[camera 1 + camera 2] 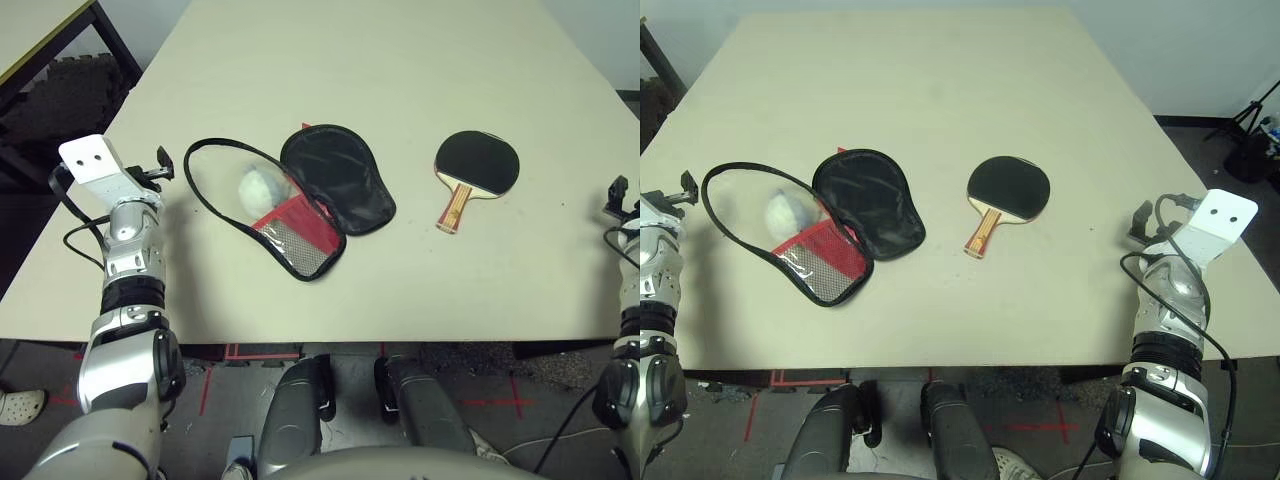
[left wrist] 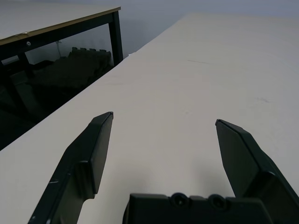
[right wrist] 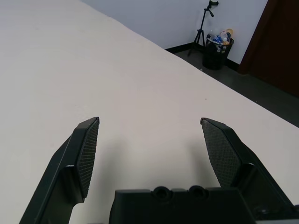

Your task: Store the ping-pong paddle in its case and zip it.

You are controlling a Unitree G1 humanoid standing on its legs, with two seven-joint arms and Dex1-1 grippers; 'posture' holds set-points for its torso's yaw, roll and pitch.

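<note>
a: where are the task's things lying now?

b: you are looking at the cream table (image 1: 400, 60) from above. the case (image 1: 300, 200) is lying left of the middle, unzipped and folded open. its black flap is resting on the right side, and its other half, with a clear window, a red panel and a mesh pocket, is lying on the left and near side. a small grey-white soft lump (image 1: 258, 188) is sitting inside the open half, under the clear window.

a: and the ping-pong paddle?

b: the ping-pong paddle (image 1: 474, 168) is lying flat to the right of the case, apart from it, not touching it. its black face is pointing up and its wooden handle is pointing toward the near side, a little to the left.

a: what are your grippers doing?

b: your left gripper (image 2: 163, 140) is hanging over the left edge of the table, left of the case and well apart from it. its two fingers are standing spread wide, with nothing between them. your right gripper (image 3: 149, 140) is hanging near the right edge of the table, well apart from the paddle. its fingers are also spread wide and are pinching nothing; below them you are seeing only bare table top.
</note>
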